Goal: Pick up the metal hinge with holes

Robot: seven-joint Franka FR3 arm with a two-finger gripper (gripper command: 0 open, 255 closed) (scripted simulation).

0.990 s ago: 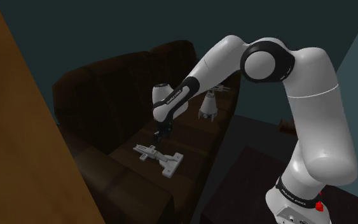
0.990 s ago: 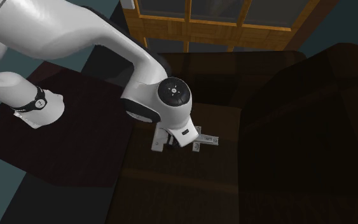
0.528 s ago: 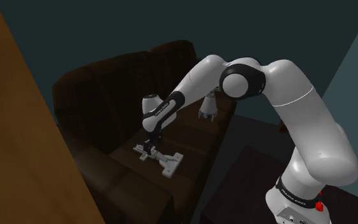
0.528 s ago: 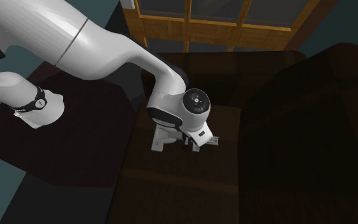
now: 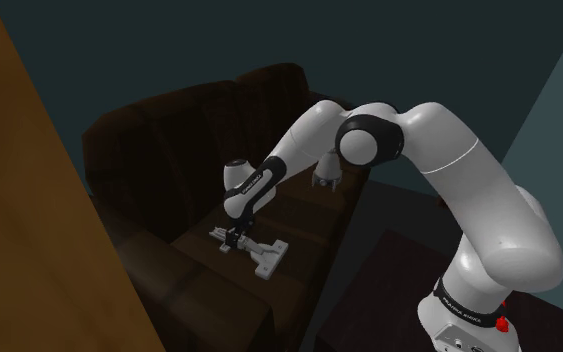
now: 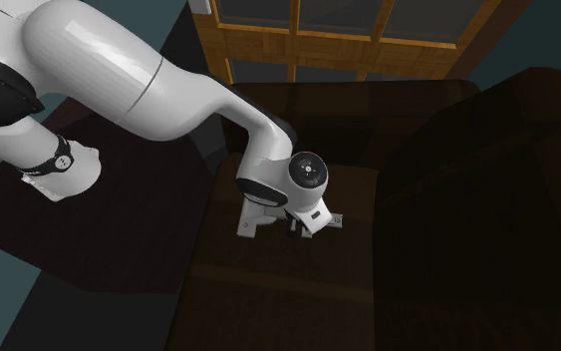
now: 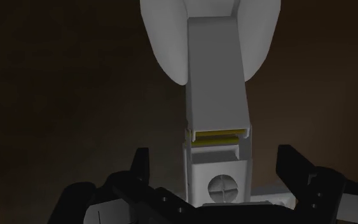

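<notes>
Tool (image 7: 215, 156) spread apart, astride pale grey hinge (image 7: 215, 83), low over dark sofa (image 5: 169, 130)

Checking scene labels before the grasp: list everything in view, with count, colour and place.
light grey hinge: 1, pale grey with a yellowish pin seam, lying flat on the sofa seat
grey-white cone-shaped object on short legs: 1, on the sofa beyond the hinge, partly behind the arm
dark brown sofa: 1, under both objects
orange-brown wooden window frame: 1, behind the sofa in the second exterior view
brown wooden panel: 1, along the shoulder view's left
white Franka arm with dark joints: 1, reaching from the stand down to the seat
black two-finger gripper: 1, open, fingers either side of the hinge, not touching it
</notes>
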